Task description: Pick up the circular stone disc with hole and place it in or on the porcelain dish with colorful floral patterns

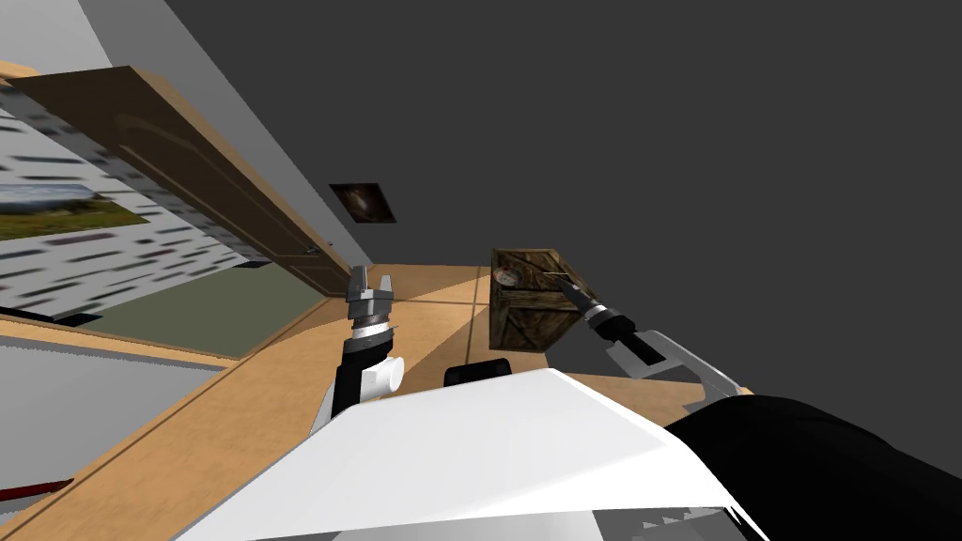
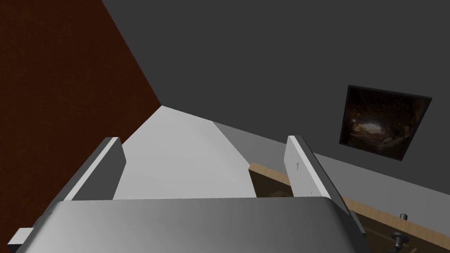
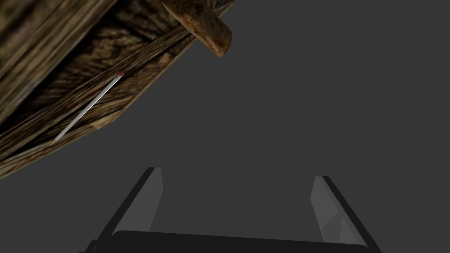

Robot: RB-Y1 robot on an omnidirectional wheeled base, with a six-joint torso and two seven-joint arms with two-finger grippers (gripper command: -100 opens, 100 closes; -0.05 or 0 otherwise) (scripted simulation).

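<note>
Dark grey wall backs the wooden crate (image 1: pixel 526 315) on the tan floor. Your right gripper (image 3: pixel 237 173) hovers near its top edge, fingers spread wide and holding nothing. You see the brown stone disc (image 3: pixel 206 30) at the crate's edge, beyond a thin grey stick (image 3: pixel 88 107). Your left gripper (image 2: pixel 203 140) is also spread and empty.

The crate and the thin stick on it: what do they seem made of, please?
The crate looks like rough dark wood: streaky grain, plank edges. The thin stick is smooth, plain grey with a red tip, perhaps metal or plastic.
</note>
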